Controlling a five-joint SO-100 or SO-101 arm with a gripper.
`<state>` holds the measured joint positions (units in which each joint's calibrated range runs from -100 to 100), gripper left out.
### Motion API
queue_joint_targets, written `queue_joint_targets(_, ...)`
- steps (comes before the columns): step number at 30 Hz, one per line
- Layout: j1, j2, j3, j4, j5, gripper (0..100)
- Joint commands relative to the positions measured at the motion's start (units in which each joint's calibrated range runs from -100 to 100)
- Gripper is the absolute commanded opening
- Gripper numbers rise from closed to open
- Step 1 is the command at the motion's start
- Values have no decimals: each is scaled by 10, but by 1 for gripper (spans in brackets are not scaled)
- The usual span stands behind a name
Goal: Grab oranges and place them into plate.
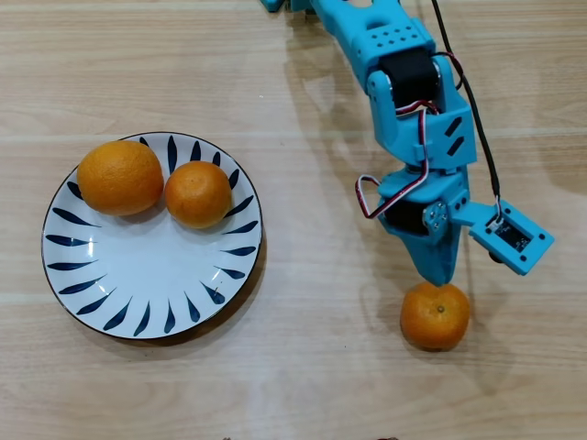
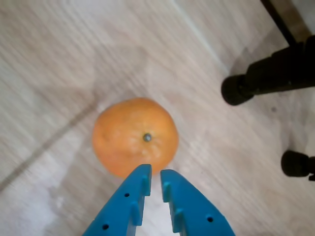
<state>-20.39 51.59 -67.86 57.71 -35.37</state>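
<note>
On the table (image 1: 303, 367), well right of the plate (image 1: 147, 316) holding 2 oranges, orange 3 (image 2: 135, 135) sits just beyond the gripper (image 2: 152, 179), jaws nearly together. Likely firm, smooth, prone to rolling; grip across its widest part.

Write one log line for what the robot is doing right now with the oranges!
phase: approach | gripper: nearly closed, empty, just above third orange | third orange: on table | plate: holds large orange and small orange

Pale wood-grain table (image 1: 303, 367), matt. Glossy glazed ceramic plate (image 1: 138, 266). Dimpled, faintly shiny skin on oranges (image 2: 134, 135). Smooth blue plastic gripper (image 2: 153, 183), matt; black matt stand legs (image 2: 275, 76) alongside.
</note>
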Motion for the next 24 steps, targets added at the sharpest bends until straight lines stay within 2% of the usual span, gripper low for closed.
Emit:
queue_joint_targets(1,-6,-7,-39,-18,-35,13)
queue_joint_targets(5,-22,-6,-36,-12,-125,33)
queue_joint_targets(8,-36,-5,-35,-14,-170,42)
queue_joint_targets(13,-48,4,-33,-36,-203,43)
queue_joint_targets(24,-48,101,-15,-186,-218,43)
